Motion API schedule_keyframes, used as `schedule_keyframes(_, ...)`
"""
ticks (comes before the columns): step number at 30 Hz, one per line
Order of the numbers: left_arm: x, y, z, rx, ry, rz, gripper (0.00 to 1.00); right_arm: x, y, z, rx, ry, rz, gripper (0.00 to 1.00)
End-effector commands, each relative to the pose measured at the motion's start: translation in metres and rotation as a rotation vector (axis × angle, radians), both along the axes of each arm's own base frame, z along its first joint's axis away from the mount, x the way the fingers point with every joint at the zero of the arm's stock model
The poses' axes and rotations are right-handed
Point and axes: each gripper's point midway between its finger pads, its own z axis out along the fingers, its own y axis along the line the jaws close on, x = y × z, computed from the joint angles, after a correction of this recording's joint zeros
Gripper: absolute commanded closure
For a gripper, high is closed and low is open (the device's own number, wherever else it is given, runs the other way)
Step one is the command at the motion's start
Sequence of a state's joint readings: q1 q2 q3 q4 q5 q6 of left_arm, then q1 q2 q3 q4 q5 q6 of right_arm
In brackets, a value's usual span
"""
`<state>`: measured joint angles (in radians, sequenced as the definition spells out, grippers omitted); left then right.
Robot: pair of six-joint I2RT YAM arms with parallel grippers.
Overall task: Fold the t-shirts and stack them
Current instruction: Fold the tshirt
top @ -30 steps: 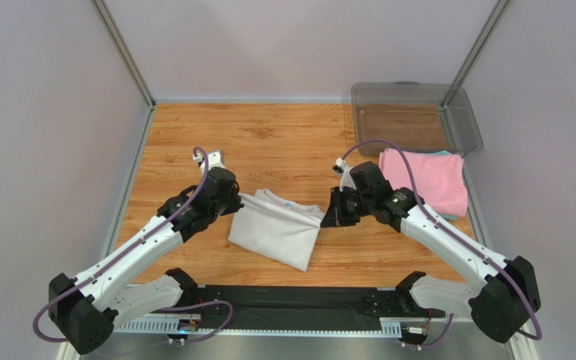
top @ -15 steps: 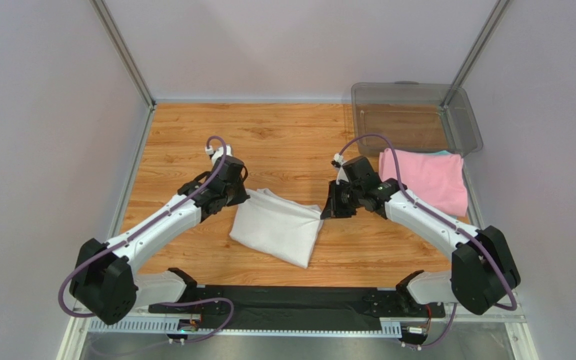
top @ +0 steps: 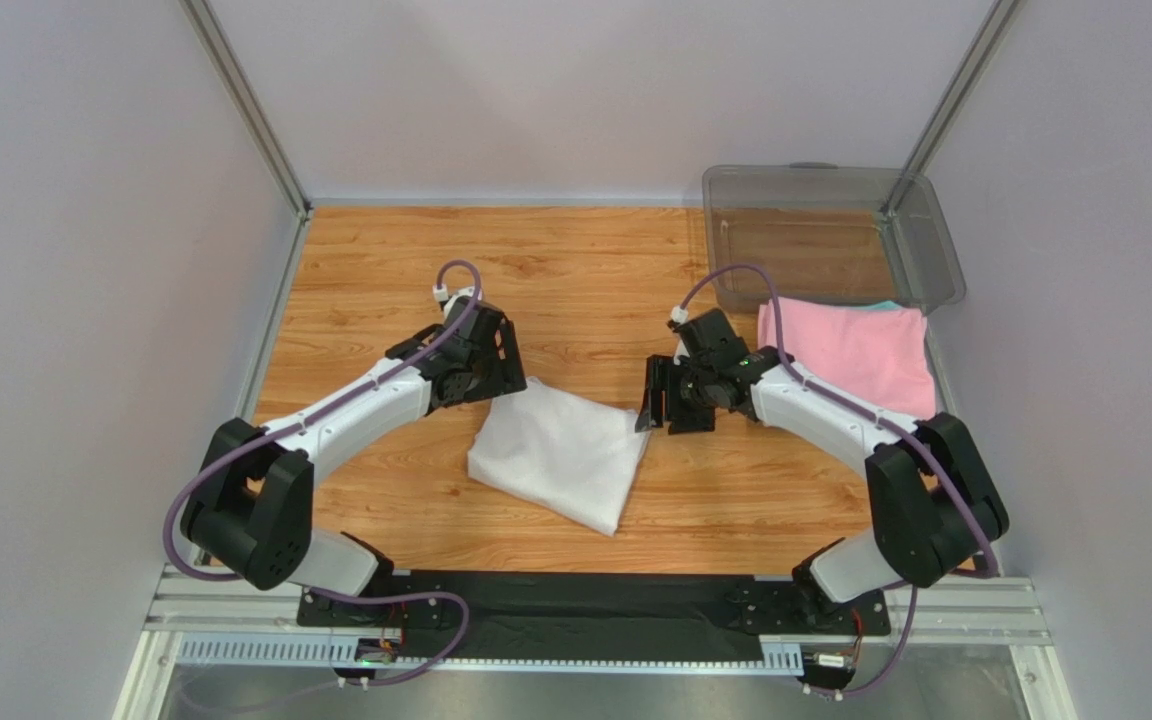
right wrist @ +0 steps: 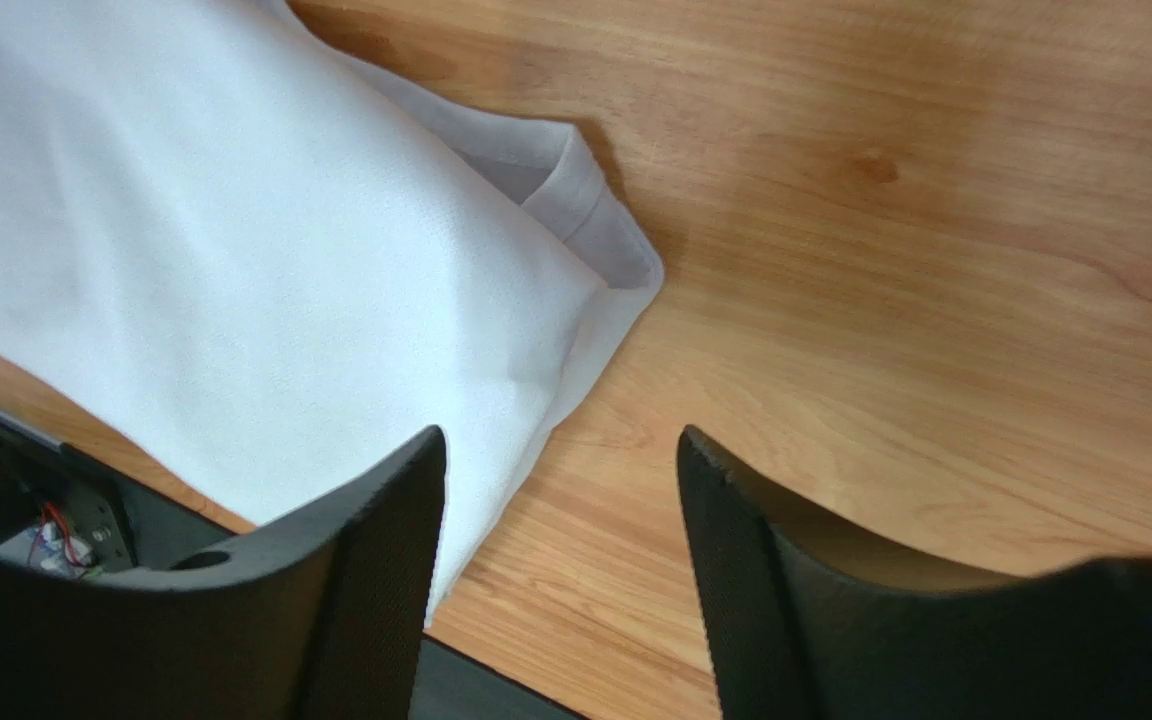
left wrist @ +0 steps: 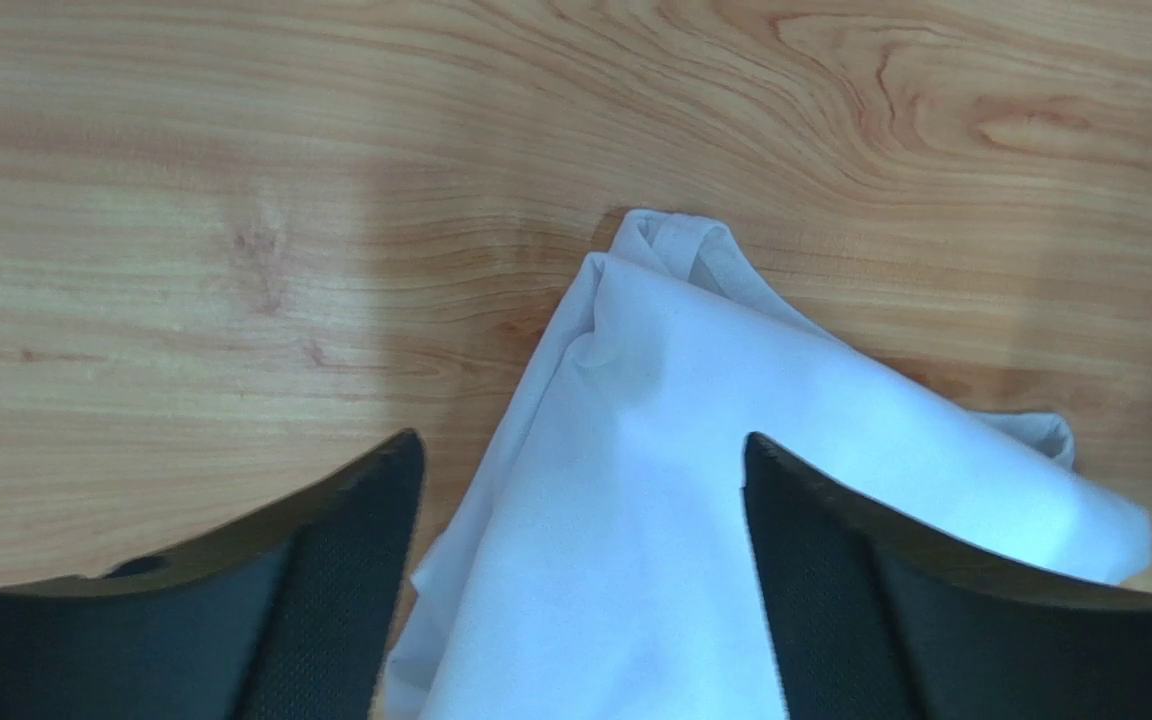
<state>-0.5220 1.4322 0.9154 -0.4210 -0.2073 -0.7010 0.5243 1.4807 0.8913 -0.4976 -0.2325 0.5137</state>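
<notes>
A folded white t-shirt (top: 560,450) lies flat in the middle of the wooden table. My left gripper (top: 504,378) hovers over its far left corner, jaws open, nothing between them; in the left wrist view the white cloth (left wrist: 717,495) lies below my left gripper (left wrist: 582,480). At the shirt's far right corner my right gripper (top: 651,411) is open too, and the white t-shirt (right wrist: 222,285) lies below and left of the right gripper (right wrist: 560,480). A folded pink t-shirt (top: 853,357) rests at the right, with a teal edge (top: 886,306) showing under it.
A clear plastic bin (top: 823,240) stands at the back right corner, just behind the pink shirt. Grey walls and metal posts enclose the table. A black rail (top: 582,600) with the arm bases runs along the near edge.
Both grippers lowered the white shirt's far edge, then opened and let it go. The shirt now lies as a folded square.
</notes>
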Motion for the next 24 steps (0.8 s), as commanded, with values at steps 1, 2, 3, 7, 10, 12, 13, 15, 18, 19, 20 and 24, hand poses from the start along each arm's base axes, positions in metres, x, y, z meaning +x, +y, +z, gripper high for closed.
schedule_keyframes(1,0.018,-0.014,0.037,-0.069,-0.101,-0.040,0.08,0.027,0.001,0.035,0.015,-0.136,-0.047,0.29)
schedule_keyframes(2,0.016,-0.016,0.045,-0.085,-0.115,-0.051,0.01,0.026,0.000,0.041,0.024,-0.146,-0.055,0.00)
schedule_keyframes(3,0.014,-0.017,0.048,-0.095,-0.117,-0.056,0.00,0.024,0.000,0.045,0.035,-0.149,-0.053,0.00)
schedule_keyframes(7,-0.005,-0.025,0.059,-0.184,-0.117,-0.105,0.00,0.004,0.014,0.072,0.170,-0.187,-0.003,0.00)
schedule_keyframes(10,-0.025,-0.039,0.064,-0.283,-0.114,-0.168,0.00,-0.014,0.039,0.083,0.314,-0.201,0.071,0.00)
schedule_keyframes(12,-0.039,-0.050,0.065,-0.337,-0.128,-0.215,0.00,-0.027,0.054,0.085,0.381,-0.171,0.123,0.00)
schedule_keyframes(13,-0.044,-0.054,0.064,-0.361,-0.121,-0.232,0.00,-0.032,0.062,0.081,0.392,-0.156,0.150,0.00)
schedule_keyframes(15,-0.053,-0.058,0.057,-0.389,-0.111,-0.250,0.00,-0.029,0.072,0.078,0.409,-0.162,0.168,0.00)
schedule_keyframes(18,-0.060,-0.054,0.041,-0.391,-0.079,-0.228,0.00,-0.019,0.081,0.065,0.400,-0.142,0.160,0.00)
schedule_keyframes(19,-0.063,-0.054,0.037,-0.394,-0.070,-0.230,0.00,-0.015,0.084,0.055,0.385,-0.129,0.157,0.00)
schedule_keyframes(20,-0.067,-0.054,0.027,-0.397,-0.054,-0.236,0.00,-0.008,0.084,0.053,0.370,-0.139,0.143,0.00)
schedule_keyframes(24,-0.081,-0.052,0.000,-0.401,0.006,-0.241,0.00,0.003,0.084,0.033,0.310,-0.132,0.128,0.00)
